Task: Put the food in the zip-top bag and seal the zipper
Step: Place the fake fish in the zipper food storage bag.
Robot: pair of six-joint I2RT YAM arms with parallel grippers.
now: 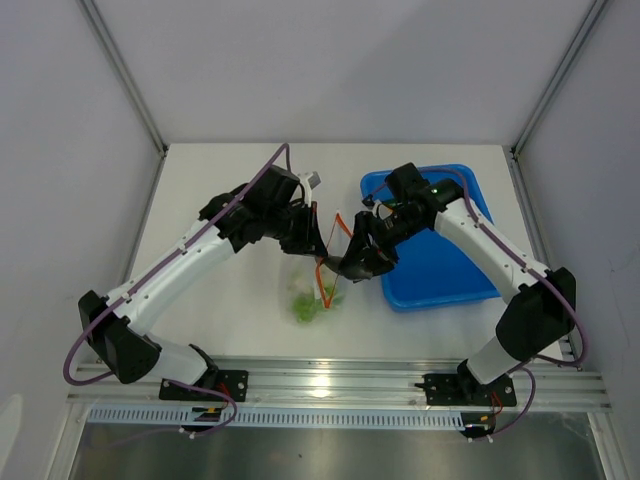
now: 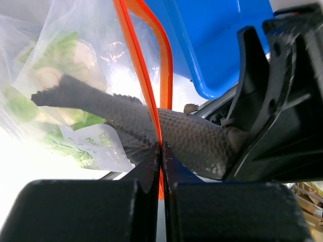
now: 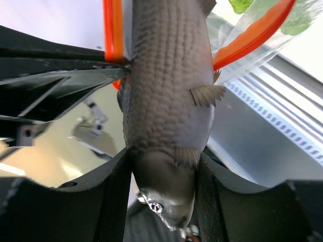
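Right end effector nearest the lens: both fingers clamped on the head end of the grey fish, eye toward the camera. The fish body runs through the open mouth of the zip-top bag, with one run of the orange-red zipper on each side of it. Tail inside, seen through the plastic. Green pieces lie deeper in the bag. Left end effector closed, pinching one zipper run just beside the fish. Bag hangs between the two arms over the desk. Blue tray just to its right.
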